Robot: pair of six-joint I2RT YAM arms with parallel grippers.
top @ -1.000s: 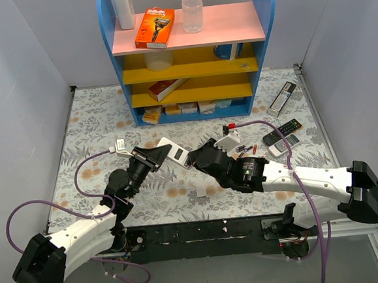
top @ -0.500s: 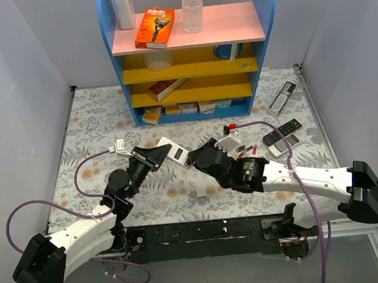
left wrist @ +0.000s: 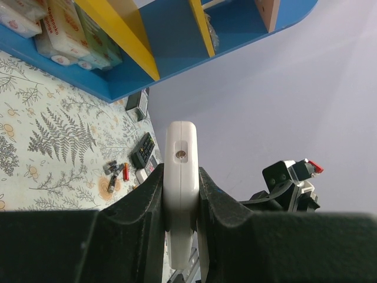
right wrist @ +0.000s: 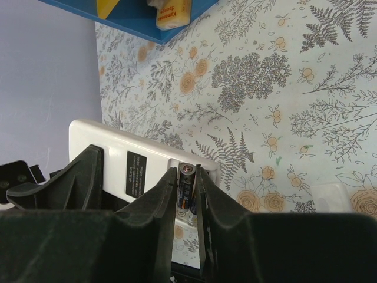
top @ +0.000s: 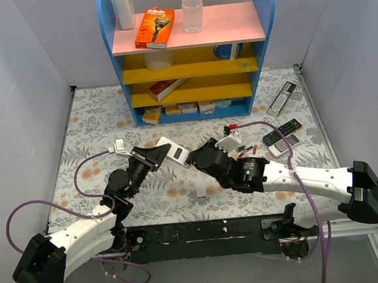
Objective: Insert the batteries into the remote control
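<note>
The small white remote control [top: 176, 152] is held off the table in my left gripper [top: 157, 156], which is shut on it. In the left wrist view the remote [left wrist: 181, 138] stands edge-on between the jaws of that gripper [left wrist: 181, 177]. My right gripper [top: 194, 158] is at the remote's end. In the right wrist view this gripper [right wrist: 185, 172] is opening around a dark battery [right wrist: 187, 190] that sits in the open compartment in the remote's [right wrist: 121, 154] white back. A second battery lies beside it there. Loose batteries [top: 246, 150] with red ends lie on the table [left wrist: 115, 173].
A small white cover piece [top: 201, 194] lies on the floral table near the front edge. Other remotes [top: 282, 133] and a silver one [top: 282, 99] lie at the right. A blue and yellow shelf [top: 189, 56] stands at the back.
</note>
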